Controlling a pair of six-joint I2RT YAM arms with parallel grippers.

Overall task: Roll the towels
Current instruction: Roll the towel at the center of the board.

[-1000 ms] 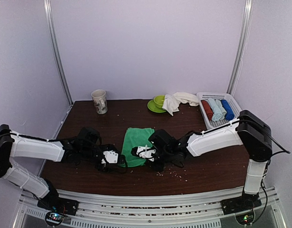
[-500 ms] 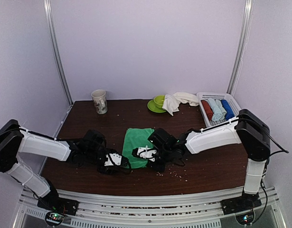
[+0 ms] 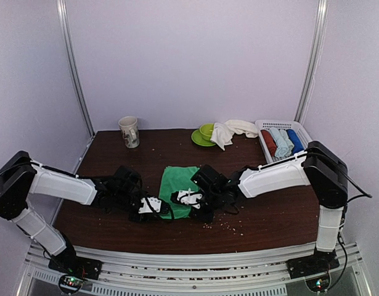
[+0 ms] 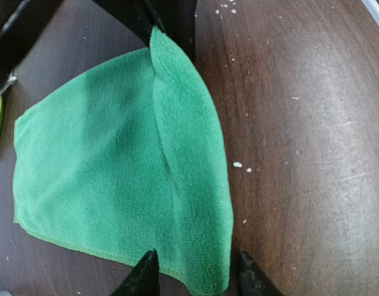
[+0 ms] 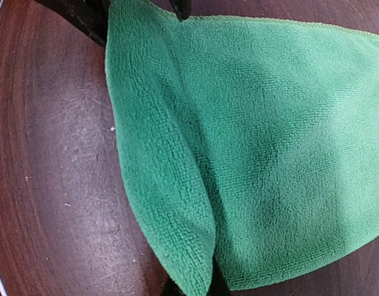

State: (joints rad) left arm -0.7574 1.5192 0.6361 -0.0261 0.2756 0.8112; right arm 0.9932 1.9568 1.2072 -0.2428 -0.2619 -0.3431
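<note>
The bright green towel (image 3: 179, 182) lies flat at mid-table, its near edge folded over into a strip (image 4: 195, 179). My right gripper (image 3: 183, 198) is shut on one end of that strip (image 5: 177, 246), with its fingertips (image 5: 219, 287) pinching the cloth. My left gripper (image 3: 156, 206) is at the towel's near-left corner. It is open, and its fingers (image 4: 143, 277) straddle the other end of the strip. The cream-white towel (image 3: 233, 129) lies crumpled at the back beside the bowl.
A mug (image 3: 129, 131) stands at the back left, with a green bowl on a saucer (image 3: 205, 133) at back centre. A white basket (image 3: 278, 123) at the back right holds red, pale blue and dark blue rolls. Crumbs (image 3: 229, 227) dot the near table.
My left arm has slid right up to the towel's near-left corner, and its jaws have narrowed around the folded edge. The right gripper has kept its hold and barely moved.
</note>
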